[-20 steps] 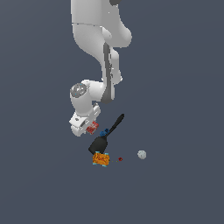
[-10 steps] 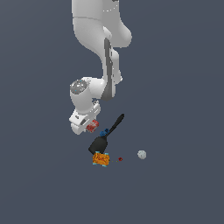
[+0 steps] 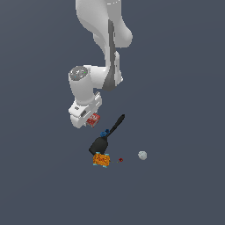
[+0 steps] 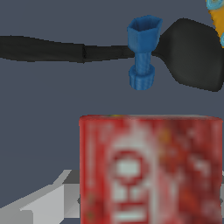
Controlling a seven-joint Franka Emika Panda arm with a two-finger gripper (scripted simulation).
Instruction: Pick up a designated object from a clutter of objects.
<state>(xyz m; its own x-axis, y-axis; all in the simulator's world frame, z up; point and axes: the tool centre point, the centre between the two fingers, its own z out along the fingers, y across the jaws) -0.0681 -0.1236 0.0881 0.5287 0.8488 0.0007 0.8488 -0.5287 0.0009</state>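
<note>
Overhead, the claw (image 3: 91,119) pinches the red box (image 3: 93,119), its edge clear of the spatula (image 3: 107,137).

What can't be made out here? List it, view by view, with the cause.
- Tool: in the exterior view the arm's white hand hides it; in the wrist view only a grey part shows, so open or shut is unclear.
- Red box: print blurred in the wrist view, lower part cut by the frame; in the exterior view small and partly hidden by the hand.
- Orange box: cut by the wrist frame's edge.
- Tiny red ball: too small for detail.
</note>
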